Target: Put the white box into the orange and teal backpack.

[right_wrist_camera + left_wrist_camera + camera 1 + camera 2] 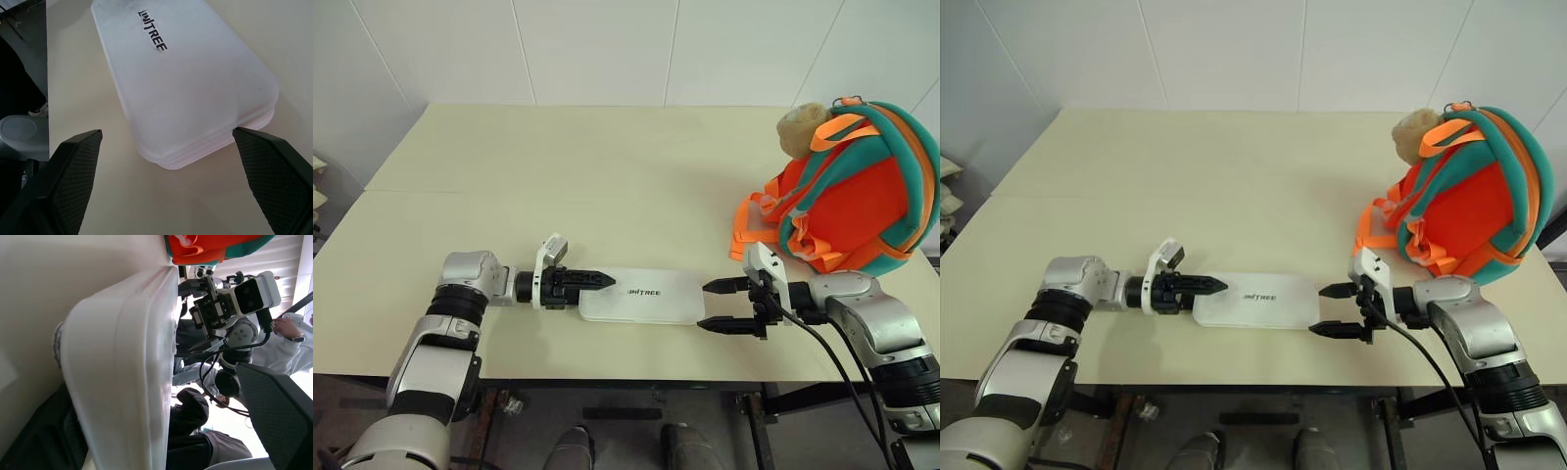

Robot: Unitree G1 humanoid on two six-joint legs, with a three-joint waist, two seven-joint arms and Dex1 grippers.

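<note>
Grippers left point(599, 280) and right point(722, 305), both spread at opposite box point(643, 295) ends: close squarely, lift level, carry toward backpack point(847, 196).

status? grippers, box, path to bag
Left gripper and right gripper open, one at each end of white box. Box flat on table, unheld. Backpack far right, nothing between.
</note>
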